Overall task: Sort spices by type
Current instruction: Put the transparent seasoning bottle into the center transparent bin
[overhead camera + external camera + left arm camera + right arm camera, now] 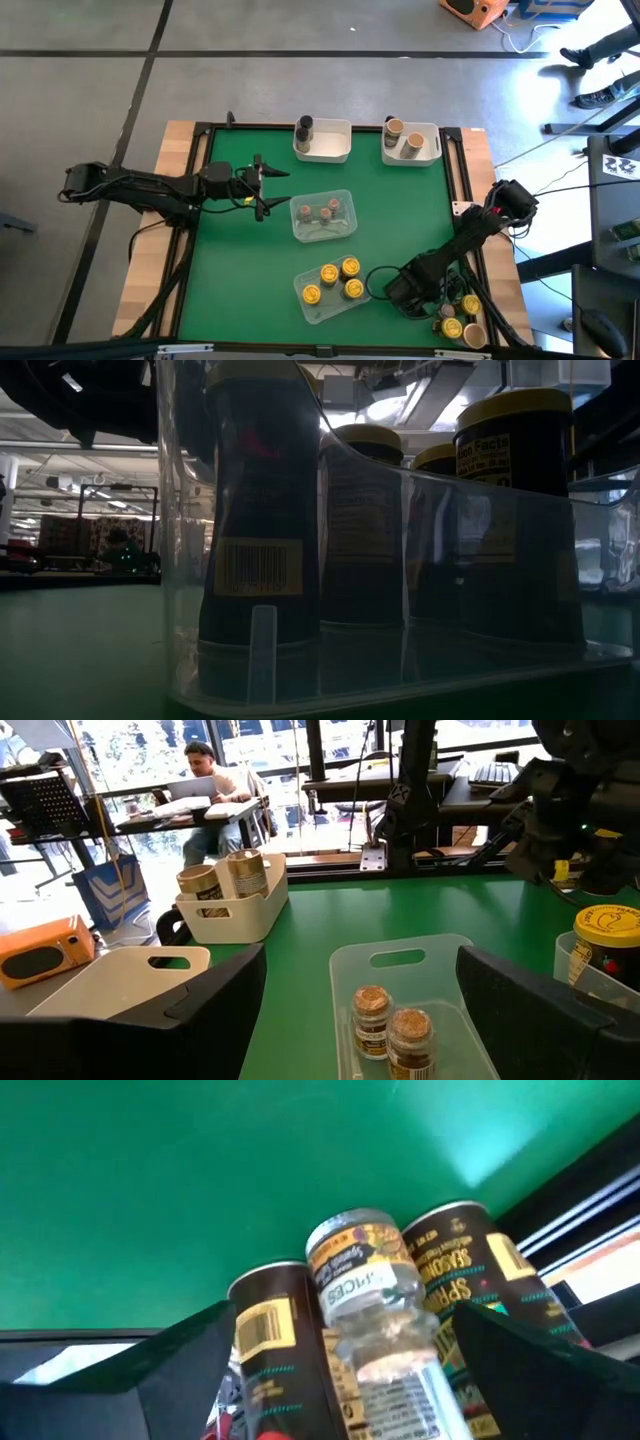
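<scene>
Several loose spices (457, 318) stand in a cluster at the table's near right corner. In the right wrist view they are a clear grey-topped jar (365, 1295) between two dark jars (270, 1340) (470, 1270). My right gripper (432, 300) hangs open just above them, slanting down, with a finger on either side of the cluster (360, 1380) and clear of it. My left gripper (265, 185) waits open and level at the table's left, facing the clear tray of reddish-brown-topped jars (385, 1020).
A clear tray (305, 300) near the front holds several yellow-lidded jars (260, 490). The centre tray (345, 200) holds reddish-brown-topped jars. Two white bins stand at the far edge, one with two dark grey jars (303, 127) and one with tan-lidded jars (405, 135). A black rail (480, 250) runs along the right edge.
</scene>
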